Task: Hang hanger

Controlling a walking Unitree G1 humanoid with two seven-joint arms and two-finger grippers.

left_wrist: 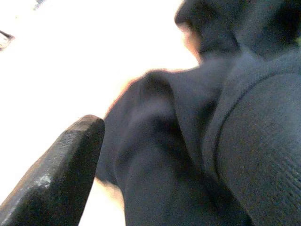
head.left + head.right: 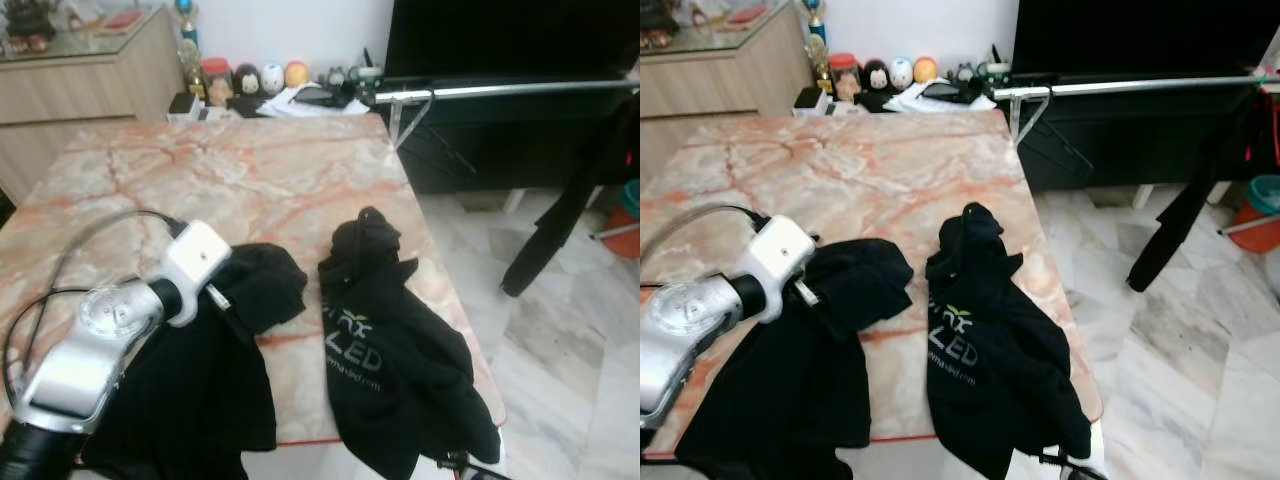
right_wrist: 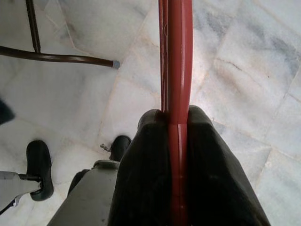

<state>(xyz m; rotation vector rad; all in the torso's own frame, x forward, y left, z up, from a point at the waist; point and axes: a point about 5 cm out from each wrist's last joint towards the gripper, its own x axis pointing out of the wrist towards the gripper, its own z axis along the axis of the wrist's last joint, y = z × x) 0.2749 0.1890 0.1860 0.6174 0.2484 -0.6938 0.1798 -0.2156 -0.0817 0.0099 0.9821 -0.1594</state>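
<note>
A red hanger (image 3: 178, 56) is clamped in my right gripper (image 3: 178, 117), which is shut on it and held at about table height over the floor. On the marble table (image 2: 240, 170) lie two black garments: a plain one (image 2: 200, 390) at the front left and one with a white and green print (image 2: 400, 370) at the front right, hanging over the edge. My left gripper (image 2: 232, 305) reaches into the plain garment. One black finger (image 1: 61, 174) stands apart beside the dark cloth (image 1: 197, 150), so the gripper is open. A silver clothes rail (image 2: 500, 90) runs at the back right.
A black garment (image 2: 570, 200) hangs from the rail's right end. Behind the rail is a dark TV unit (image 2: 500, 40). Figurines (image 2: 250, 78) and a wooden cabinet (image 2: 80, 90) stand beyond the table. An orange tub (image 2: 625, 225) sits on the marble floor (image 2: 560, 340).
</note>
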